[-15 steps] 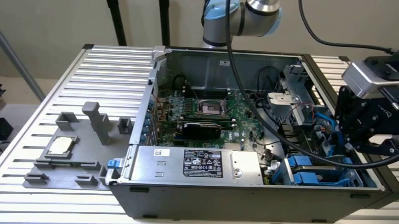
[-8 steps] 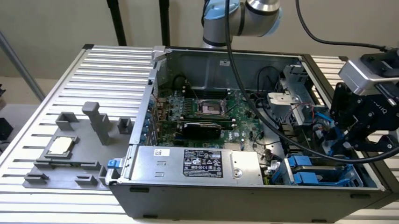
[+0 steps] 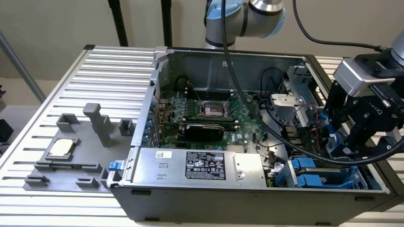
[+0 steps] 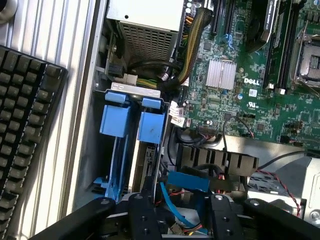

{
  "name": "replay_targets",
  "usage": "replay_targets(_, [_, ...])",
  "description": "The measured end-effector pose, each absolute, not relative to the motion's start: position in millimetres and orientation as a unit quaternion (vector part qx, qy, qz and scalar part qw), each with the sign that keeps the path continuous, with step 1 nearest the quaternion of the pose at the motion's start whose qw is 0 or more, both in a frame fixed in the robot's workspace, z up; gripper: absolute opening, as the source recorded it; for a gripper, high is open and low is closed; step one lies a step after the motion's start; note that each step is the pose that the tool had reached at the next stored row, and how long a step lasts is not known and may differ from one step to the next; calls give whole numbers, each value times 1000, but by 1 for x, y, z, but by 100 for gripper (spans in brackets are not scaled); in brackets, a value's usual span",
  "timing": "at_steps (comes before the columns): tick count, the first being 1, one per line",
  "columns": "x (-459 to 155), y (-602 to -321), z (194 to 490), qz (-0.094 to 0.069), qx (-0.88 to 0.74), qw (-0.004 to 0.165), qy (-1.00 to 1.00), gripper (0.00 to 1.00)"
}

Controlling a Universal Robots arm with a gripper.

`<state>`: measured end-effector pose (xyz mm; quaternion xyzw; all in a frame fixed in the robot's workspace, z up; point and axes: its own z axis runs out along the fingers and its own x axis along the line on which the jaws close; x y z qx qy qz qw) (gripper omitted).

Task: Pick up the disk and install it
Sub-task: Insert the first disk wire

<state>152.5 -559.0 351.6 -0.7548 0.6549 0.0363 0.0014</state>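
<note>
Two black fingers of the gripper stand spread with nothing pinched, low inside the open grey metal computer tower case, where blue and red cables crowd the gap and leave little room. Just beyond, the grey metal drive cage holds the disk, a silver-grey drive in blue plastic rails, seated in the slot nearer the green motherboard, apart from the fingers, beside another blue-fronted carrier. Farther off, the case rests on a slatted aluminium table bearing a grey plastic fixture with a small square silver chip.
</note>
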Motion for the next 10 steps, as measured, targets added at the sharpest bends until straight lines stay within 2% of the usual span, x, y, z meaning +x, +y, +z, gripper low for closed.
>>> replay_targets(10, [153, -586, 352, 49, -755, 16, 654, 45])
